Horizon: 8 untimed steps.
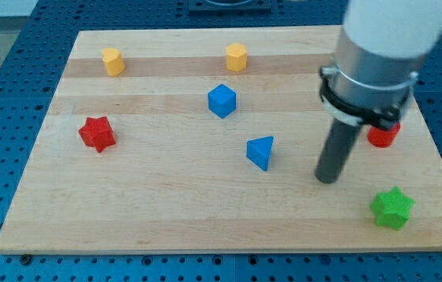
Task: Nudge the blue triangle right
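Observation:
The blue triangle (261, 151) lies on the wooden board (166, 196), a little right of the middle. My tip (328, 179) rests on the board to the triangle's right and slightly below it, with a clear gap between them. The dark rod rises from the tip to the grey and white arm at the view's top right.
A blue cube (222, 101) sits up and left of the triangle. A red star (96, 133) is at the left. Two yellow blocks (112, 61) (237, 57) sit near the top edge. A red block (383, 135) is partly hidden behind the arm. A green star (393, 207) is at the bottom right.

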Motion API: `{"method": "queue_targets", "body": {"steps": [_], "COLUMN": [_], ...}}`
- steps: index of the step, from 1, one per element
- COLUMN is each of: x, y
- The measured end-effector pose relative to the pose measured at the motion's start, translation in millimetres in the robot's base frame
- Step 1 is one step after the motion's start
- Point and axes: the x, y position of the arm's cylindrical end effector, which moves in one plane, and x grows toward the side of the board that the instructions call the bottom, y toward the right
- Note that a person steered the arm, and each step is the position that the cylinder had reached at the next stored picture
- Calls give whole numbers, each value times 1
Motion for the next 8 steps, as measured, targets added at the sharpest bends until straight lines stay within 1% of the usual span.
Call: {"method": "queue_targets", "body": {"steps": [1, 2, 4, 5, 6, 7, 8], "x": [-26, -36, -40, -52, -88, -95, -112], "y": [-24, -44, -67, -67, -67, -67, -67]}}
